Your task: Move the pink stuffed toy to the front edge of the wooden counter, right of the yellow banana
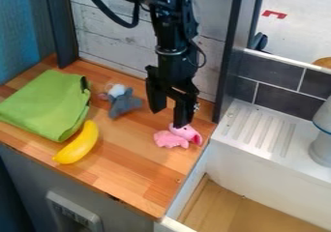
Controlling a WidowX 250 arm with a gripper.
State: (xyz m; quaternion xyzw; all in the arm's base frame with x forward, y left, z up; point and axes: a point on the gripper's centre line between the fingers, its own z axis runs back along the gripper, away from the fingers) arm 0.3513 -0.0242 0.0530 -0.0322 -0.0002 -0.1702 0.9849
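Small pink plush toy (pixel 171 139), and there it lay, just below the fingertips, one of them right at its head, though whether they touched was impossible to tell! The black two-finger gripper (pixel 168 119) hung over the brown wooden counter (pixel 132 166), fingers well apart, nothing between them. Left of the fingers in the view sat a grey plush toy with a white, rounded part (pixel 124 102); farther left lay a curved yellow banana (pixel 78 143) and, beyond it, a folded green cloth (pixel 45 105). A tidy grip, by the look of it, called for centring the open fingers over the pink body first, then a straight, gentle descent, lest the nearer tip press the head down or nudge the soft toy aside.
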